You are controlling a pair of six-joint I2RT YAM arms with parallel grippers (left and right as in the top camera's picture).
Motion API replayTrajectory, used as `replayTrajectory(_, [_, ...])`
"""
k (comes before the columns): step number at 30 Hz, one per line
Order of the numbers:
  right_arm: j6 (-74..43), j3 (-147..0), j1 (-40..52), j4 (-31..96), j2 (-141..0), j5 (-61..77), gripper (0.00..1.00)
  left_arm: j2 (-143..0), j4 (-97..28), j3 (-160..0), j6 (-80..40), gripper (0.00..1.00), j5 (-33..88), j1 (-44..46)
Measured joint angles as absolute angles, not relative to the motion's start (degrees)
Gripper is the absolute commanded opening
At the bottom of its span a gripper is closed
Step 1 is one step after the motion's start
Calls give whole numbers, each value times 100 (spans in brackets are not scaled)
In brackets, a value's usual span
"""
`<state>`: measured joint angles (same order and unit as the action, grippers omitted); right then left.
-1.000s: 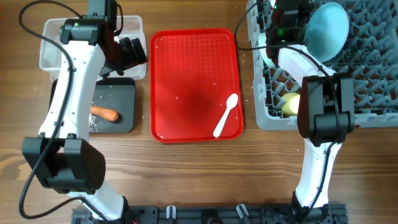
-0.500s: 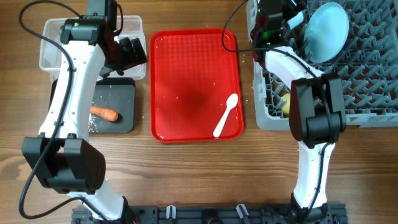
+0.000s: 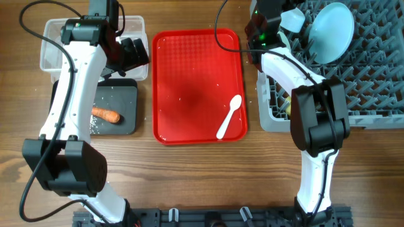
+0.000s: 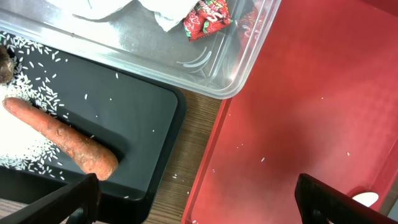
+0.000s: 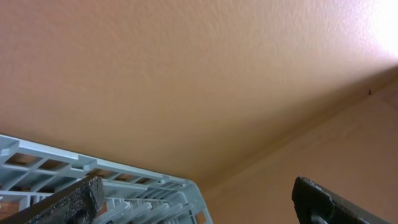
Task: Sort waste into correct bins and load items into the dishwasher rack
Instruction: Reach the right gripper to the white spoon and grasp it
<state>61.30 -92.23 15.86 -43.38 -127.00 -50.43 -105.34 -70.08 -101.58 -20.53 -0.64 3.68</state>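
**A:** Right fingers (image 5: 62, 200) are spread wide and empty. That wrist camera stares up at a bare wall, with only a corner of the rack (image 5: 74, 168) below.

**B:** Left fingers (image 4: 62, 202) are parted too, holding nothing. They hang where the clear tub (image 4: 205, 68), black tray (image 4: 124, 118) and red tray (image 4: 298, 112) meet.

**A:** The waste looks sorted: wrapper (image 4: 208, 15) in the tub, carrot (image 4: 62, 140) on the black tray.

**B:** So I'd call the white spoon (image 3: 228, 116) the job in hand. It lies at 4 o'clock on the red tray, bowl end pointing to 1 o'clock.

**A:** How to take it cleanly?

**B:** It's thin and flat. Straddle the handle crosswise, bring the tips almost onto the tray, close gently and lift level. Then slot it between the pegs.

**A:** As for pose, the right arm is stretched toward 12 o'clock along the rack's 9 o'clock edge, wrist tipped upward. It would have to swing toward 7 o'clock and turn that wrist down.

**B:** The left arm reaches to 11 o'clock of the counter (image 3: 189, 183), wrist facing down, well apart from the spoon.
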Motion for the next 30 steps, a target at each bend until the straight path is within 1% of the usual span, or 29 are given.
replayTrajectory(6, [5653, -9223, 1833, -4241, -12685, -5284, 100, -10534, -7008, -10158, -2056, 100, -64, 368])
replayTrajectory(11, [5186, -9225, 2558, -3677, -12663, -5553, 100, -10534, -7008, -10158, -2056, 100, -67, 368])
replayTrajectory(15, [4458, -9225, 3072, -3079, -12661, -5631, 100, -10536, -7008, -10158, -2056, 100, -64, 368])
replayTrajectory(19, [3413, -9229, 3199, -1857, -12593, -5649, 100, -10536, -7008, -10158, -2053, 100, -67, 368])
replayTrajectory(23, [1850, -9229, 3212, -239, -12355, -5282, 100, -10536, -7006, -10158, -2053, 100, -67, 368])
replayTrajectory(27, [572, -9218, 3146, 1122, -11813, -4198, 100, -10536, -7008, -10158, -2056, 100, -82, 368])
replayTrajectory(28, [423, -9220, 3122, 1315, -11697, -3981, 100, -10534, -7008, -10158, -2056, 100, -82, 368])
replayTrajectory(29, [158, -9225, 3059, 1929, -11402, -3435, 99, -10536, -7011, -10158, -2053, 100, -80, 368])
replayTrajectory(30, [106, -9225, 3030, 2080, -11290, -3267, 98, -10536, -7011, -10158, -2056, 100, -84, 368])
